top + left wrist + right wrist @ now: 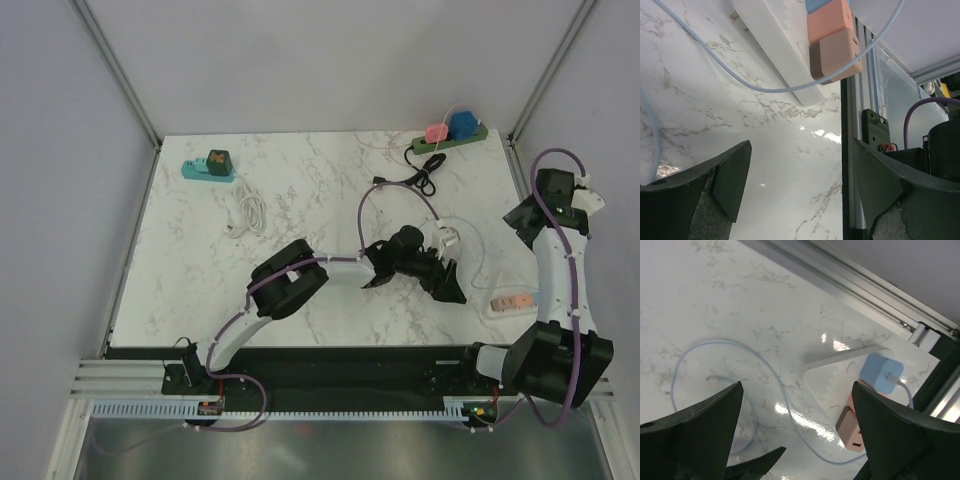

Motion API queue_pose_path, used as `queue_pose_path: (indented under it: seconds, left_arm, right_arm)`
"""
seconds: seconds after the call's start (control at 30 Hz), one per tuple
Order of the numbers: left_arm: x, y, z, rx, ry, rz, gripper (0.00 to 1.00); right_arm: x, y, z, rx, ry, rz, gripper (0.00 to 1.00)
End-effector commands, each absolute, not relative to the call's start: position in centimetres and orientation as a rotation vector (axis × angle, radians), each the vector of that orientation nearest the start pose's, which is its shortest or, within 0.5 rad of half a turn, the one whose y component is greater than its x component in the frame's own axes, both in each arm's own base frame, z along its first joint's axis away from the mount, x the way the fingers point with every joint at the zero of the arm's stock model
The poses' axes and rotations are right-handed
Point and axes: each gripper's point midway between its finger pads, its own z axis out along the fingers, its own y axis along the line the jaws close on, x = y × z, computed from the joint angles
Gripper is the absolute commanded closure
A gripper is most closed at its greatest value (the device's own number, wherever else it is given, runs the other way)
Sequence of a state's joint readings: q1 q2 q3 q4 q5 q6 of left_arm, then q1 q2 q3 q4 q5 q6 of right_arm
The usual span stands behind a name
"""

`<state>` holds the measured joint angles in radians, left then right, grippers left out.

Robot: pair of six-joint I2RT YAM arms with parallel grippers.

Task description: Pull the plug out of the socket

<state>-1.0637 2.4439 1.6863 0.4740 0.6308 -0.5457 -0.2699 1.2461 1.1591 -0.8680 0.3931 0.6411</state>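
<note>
Left gripper [800, 167] fingers apart, empty, near white socket strip [775, 45] holding pink plug [835, 55]; right gripper [797, 390] fingers apart.

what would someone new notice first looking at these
The left gripper reaches across the marble table with its jaws open, close to a white power strip carrying pink plugs near the right edge. At the back, a green power strip sits in the far right corner and a teal power strip at the far left.
</note>
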Motion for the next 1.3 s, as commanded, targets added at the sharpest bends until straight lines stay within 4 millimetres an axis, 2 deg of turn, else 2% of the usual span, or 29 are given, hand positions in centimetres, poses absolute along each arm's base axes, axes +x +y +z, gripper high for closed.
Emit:
queue_pose_path:
  seconds: [0.0,0.07,0.1,0.13,0.17,0.27,0.3,0.33,0.4,0.47,0.5,0.53,0.57,0.63,0.8,0.87,1.1,1.13,1.27]
  left_arm:
    - [19.1,-60.8,11.6,1.126,1.657,-1.556,0.12]
    - [19.2,-60.6,12.5,1.116,1.630,-1.547,0.12]
    - [19.2,-60.6,13.2,1.105,1.592,-1.553,0.12]
    - [19.1,-60.1,12.7,1.100,1.602,-1.551,0.12]
    - [19.2,-59.8,13.0,1.092,1.591,-1.552,0.12]
    - [19.8,-58.5,13.9,1.040,1.558,-1.563,0.11]
    - [19.8,-57.6,13.6,1.027,1.569,-1.567,0.11]
    - [20.0,-57.2,14.5,0.993,1.541,-1.599,0.11]
    - [21.0,-55.4,14.5,0.957,1.545,-1.635,0.11]
    - [22.5,-53.8,15.7,0.884,1.509,-1.681,0.11]
    - [22.7,-53.0,15.0,0.844,1.551,-1.700,0.11]
    - [23.8,-52.1,15.3,0.808,1.550,-1.696,0.10]
    - [24.0,-51.7,15.9,0.794,1.519,-1.708,0.09]
    - [24.4,-50.7,15.8,0.761,1.535,-1.719,0.09]
    - [24.9,-49.6,15.7,0.743,1.551,-1.685,0.09]
    - [25.1,-49.1,15.7,0.734,1.562,-1.667,0.09]
    - [25.1,-48.3,15.3,0.723,1.580,-1.646,0.11]
    - [25.0,-48.3,15.2,0.723,1.584,-1.642,0.11]
    - [24.9,-48.1,14.9,0.746,1.606,-1.625,0.11]
  right_arm:
    - [27.0,-16.4,18.3,1.351,1.990,-0.451,0.02]
    - [25.9,-18.2,17.4,1.431,1.965,-0.485,0.02]
    - [25.4,-18.6,16.3,1.460,1.972,-0.499,0.02]
    - [25.1,-18.9,15.7,1.482,1.967,-0.504,0.02]
    - [24.0,-19.4,14.3,1.524,1.971,-0.525,0.02]
    - [23.5,-20.4,12.1,1.575,1.960,-0.503,0.02]
    - [23.3,-20.4,11.6,1.581,1.971,-0.494,0.02]
    - [23.2,-20.4,10.9,1.585,1.988,-0.481,0.02]
    - [22.8,-20.2,9.3,1.593,2.031,-0.487,0.02]
    - [22.4,-19.8,8.0,1.590,2.071,-0.483,0.02]
    - [22.4,-19.7,7.7,1.587,2.080,-0.473,0.02]
    - [22.4,-19.4,7.4,1.585,2.088,-0.460,0.02]
    - [22.4,-19.0,7.0,1.581,2.097,-0.432,0.02]
    - [22.5,-18.4,6.6,1.572,2.108,-0.393,0.02]
    - [22.4,-15.3,5.2,1.578,2.136,-0.232,0.02]
    - [22.4,-13.3,4.5,1.551,2.172,-0.173,0.02]
    - [23.6,-6.8,4.4,1.405,2.238,-0.040,0.02]
    - [23.6,-5.3,4.3,1.367,2.268,-0.013,0.02]
    - [23.6,-2.4,4.4,1.284,2.312,0.058,0.02]
